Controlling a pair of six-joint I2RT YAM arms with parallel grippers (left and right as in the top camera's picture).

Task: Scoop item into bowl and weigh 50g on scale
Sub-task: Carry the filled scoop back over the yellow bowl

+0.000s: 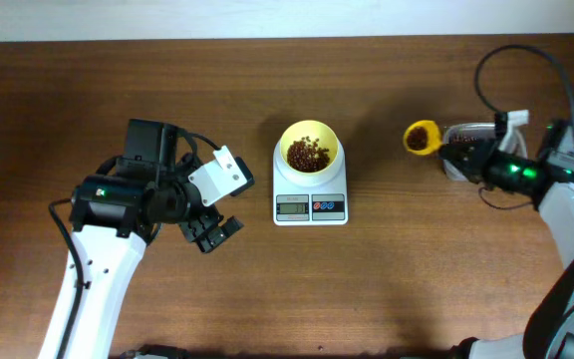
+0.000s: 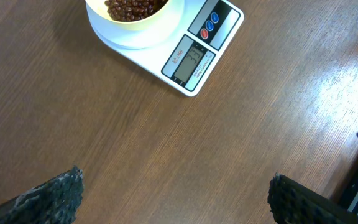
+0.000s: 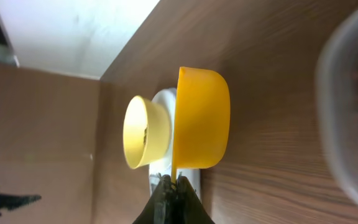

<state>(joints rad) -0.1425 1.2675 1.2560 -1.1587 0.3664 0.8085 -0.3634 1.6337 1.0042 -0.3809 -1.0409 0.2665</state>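
The pale-yellow bowl (image 1: 310, 149) stands on the white scale (image 1: 310, 206) at the table's middle and holds a small heap of red-brown beans (image 1: 307, 156). Bowl (image 2: 138, 18), beans (image 2: 132, 6) and scale (image 2: 197, 59) also show at the top of the left wrist view. My left gripper (image 1: 210, 232) is open and empty over bare table, left of the scale. My right gripper (image 3: 174, 186) is shut on the handle of a yellow scoop (image 3: 201, 118), held at the right (image 1: 423, 138), with beans in it. The bowl (image 3: 143, 130) shows behind it.
A clear plastic container (image 1: 466, 150) stands at the right, mostly hidden under my right arm; its blurred rim (image 3: 347, 112) fills the right wrist view's edge. Cables loop above the right arm. The table's far edge meets a white wall.
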